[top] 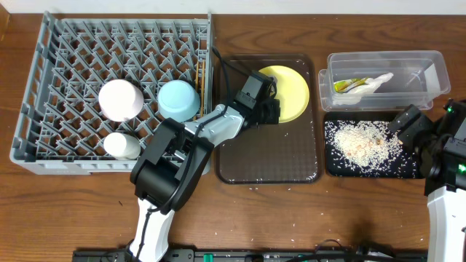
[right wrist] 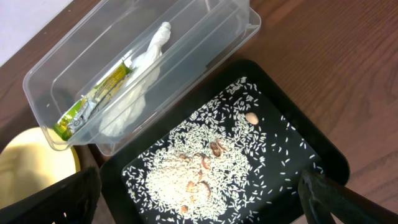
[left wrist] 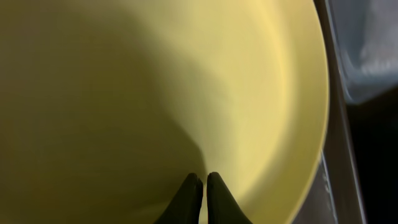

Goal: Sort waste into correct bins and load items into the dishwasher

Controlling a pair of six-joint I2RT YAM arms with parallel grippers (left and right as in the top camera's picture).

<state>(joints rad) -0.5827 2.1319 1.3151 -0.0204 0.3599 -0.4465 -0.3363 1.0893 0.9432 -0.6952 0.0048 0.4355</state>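
The dark wooden worktop carries everything. From overhead, the grey dish rack sits at the left and holds the white bowl, the light blue bowl and the small white cup. The yellow plate lies at the far end of the brown serving tray, just right of the rack. My left claw is at the plate's near-left edge. On the right, the napkin and wrapper are in the clear tub. The rice is heaped in the black tray, with my right claw over that tray's right end.

In the left wrist view the plate fills the picture. The left claw has its tips drawn almost together, leaving only a slit between them, and I see nothing held. Whether the tips touch the plate I cannot tell.

In the right wrist view the right claw is spread wide and empty above the rice.

I judge the plate to be the step in hand. To do it well, I would part the left claw and slide one finger under the rim. I would pinch firmly, since the glaze looks slippery. Then I would lift the plate clear of the tray lip and stand it on edge between the free pegs, away from both bowls.
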